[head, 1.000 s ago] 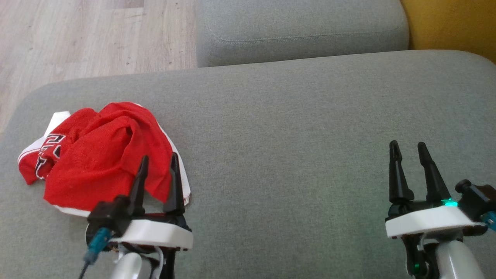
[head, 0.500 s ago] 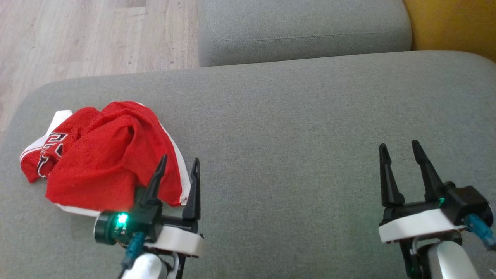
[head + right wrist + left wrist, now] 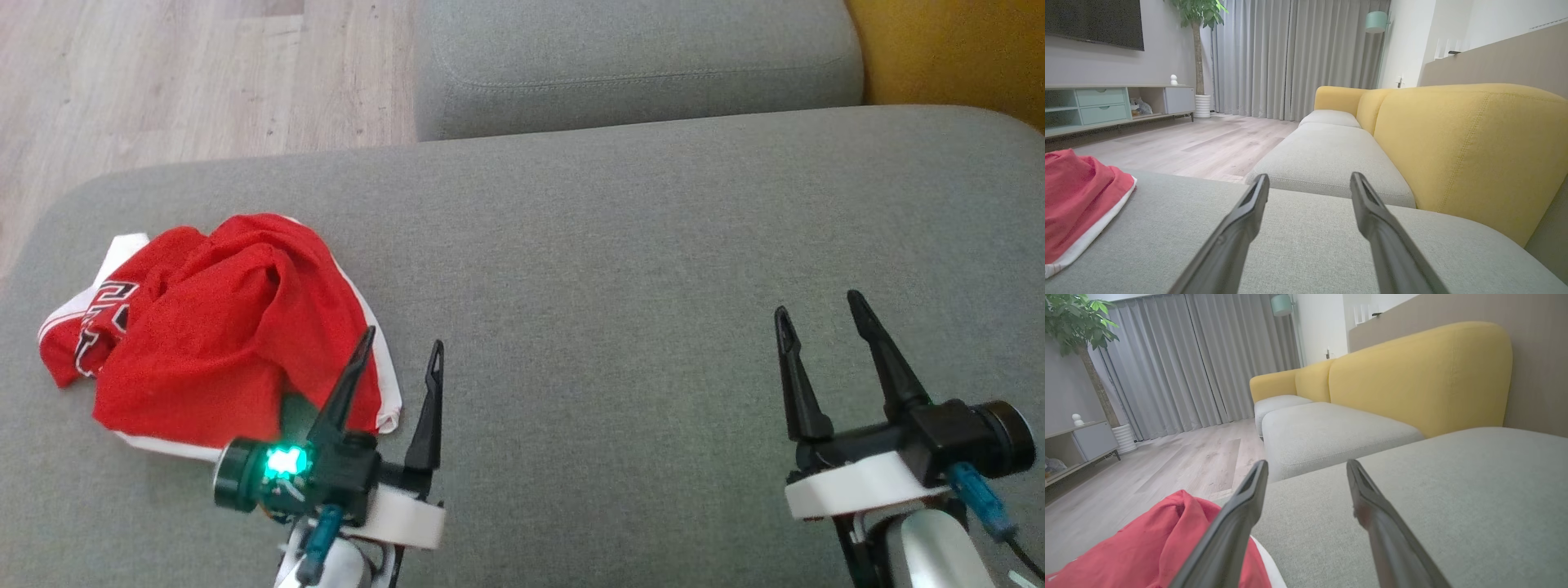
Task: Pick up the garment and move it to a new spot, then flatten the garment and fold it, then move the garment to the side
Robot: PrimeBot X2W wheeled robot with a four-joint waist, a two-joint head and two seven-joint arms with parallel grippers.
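Note:
The garment (image 3: 204,327) is a crumpled red jersey with white trim and black lettering, lying in a heap at the left end of the grey sofa seat (image 3: 620,269). My left gripper (image 3: 402,336) stands open at the heap's near right edge, its left finger over the red cloth, nothing between its fingers. In the left wrist view the garment (image 3: 1147,547) lies low and left of the left gripper (image 3: 1306,467). My right gripper (image 3: 816,304) is open over bare cushion far to the right. In the right wrist view the right gripper (image 3: 1309,177) is open and the garment (image 3: 1077,200) lies at the left edge.
A second grey cushion (image 3: 637,61) lies beyond the seat, with a yellow backrest (image 3: 955,49) at the right. Wooden floor (image 3: 180,73) drops off past the seat's far left edge. A plant (image 3: 1077,326), curtains (image 3: 1208,355) and a low cabinet (image 3: 1106,106) stand further off.
My left gripper has shifted right along the garment's near edge and turned, its green light now facing the camera. The right gripper moved slightly left. The garment lies as before.

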